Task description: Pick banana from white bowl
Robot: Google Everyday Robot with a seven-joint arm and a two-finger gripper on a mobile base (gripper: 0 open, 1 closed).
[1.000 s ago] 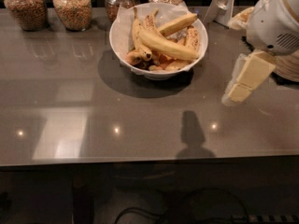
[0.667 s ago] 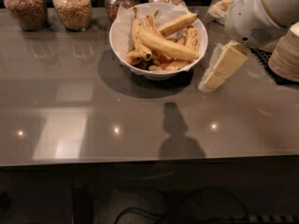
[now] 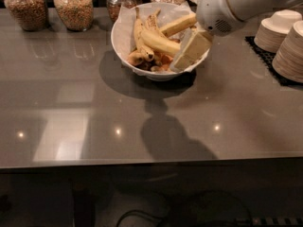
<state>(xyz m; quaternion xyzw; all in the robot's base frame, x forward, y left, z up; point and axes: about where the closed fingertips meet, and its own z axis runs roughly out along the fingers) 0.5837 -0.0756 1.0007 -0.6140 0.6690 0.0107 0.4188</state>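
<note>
Gripper (image 3: 182,59) hangs low over the right side of the white bowl (image 3: 154,74), its pale wedge pointing down and to the left from the big white arm (image 3: 236,4). Whether it is spread or clenched, I cannot tell from where I stand, and I see nothing held in it.

Only one view, so here is the lie of things. The banana (image 3: 159,42), the long smooth yellow one, lies across the middle of the bowl on the paper lining (image 3: 124,19), and its right end runs under the gripper's tip. A slimmer yellow banana (image 3: 177,25) sits just behind it, and speckled bananas (image 3: 138,34) crowd its left end.

My read: this is the reach, just short of the grasp. To do it well, I'd say close across the banana's thick middle, not its hidden right end, and keep the tip off the slimmer fruit behind. Go gently, because a hard push could shove the bowl along the glossy worktop (image 3: 94,112). Lift straight up so the neighbours and the paper stay put.
</note>
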